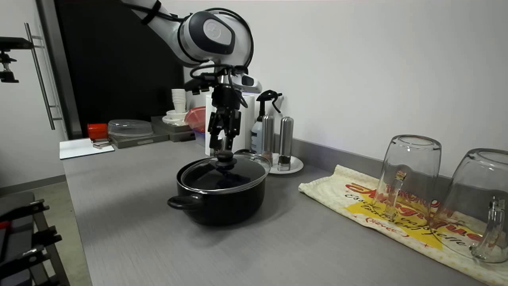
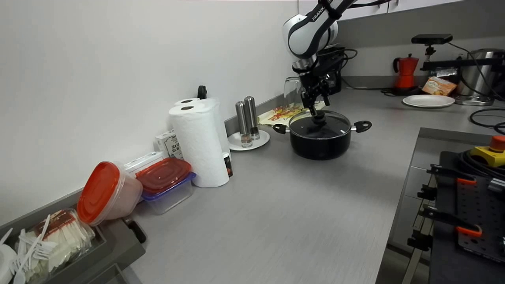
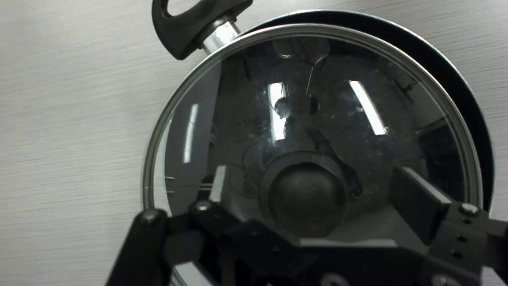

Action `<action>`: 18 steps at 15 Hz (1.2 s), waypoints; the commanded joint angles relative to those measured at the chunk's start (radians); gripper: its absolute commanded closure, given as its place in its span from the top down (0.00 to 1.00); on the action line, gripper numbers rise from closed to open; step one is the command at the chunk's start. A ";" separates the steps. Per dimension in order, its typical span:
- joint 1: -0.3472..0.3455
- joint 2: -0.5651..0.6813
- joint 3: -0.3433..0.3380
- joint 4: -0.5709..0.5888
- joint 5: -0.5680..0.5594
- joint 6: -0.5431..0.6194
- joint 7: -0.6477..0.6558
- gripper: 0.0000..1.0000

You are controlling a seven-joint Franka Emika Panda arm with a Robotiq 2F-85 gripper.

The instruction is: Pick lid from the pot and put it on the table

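Observation:
The clear glass lid (image 1: 242, 180) with its black knob (image 1: 225, 156) rests on the black pot (image 1: 222, 208). The lid (image 2: 337, 125) and pot (image 2: 320, 149) also show in an exterior view. In the wrist view the lid (image 3: 317, 67) sits off-centre, leaving a dark strip of the pot (image 3: 474, 107) uncovered at the upper right. The pot stands on the grey table (image 1: 158, 246). My gripper (image 1: 223, 145) is pointed down over the knob. In the wrist view the gripper (image 3: 317, 190) is open, its fingers apart on either side of the knob, with gaps to both.
A white plate (image 1: 295, 166) with two silver mills (image 1: 285, 139) stands close behind the pot. A patterned cloth (image 1: 337, 184) bears two upturned glass mugs (image 1: 412, 171). Paper rolls (image 2: 201, 146) and plastic containers (image 2: 165, 177) line the wall. The table's edge (image 2: 398, 201) is open-sided.

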 commanded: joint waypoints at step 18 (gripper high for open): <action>-0.020 0.069 -0.002 0.086 0.066 -0.023 -0.004 0.45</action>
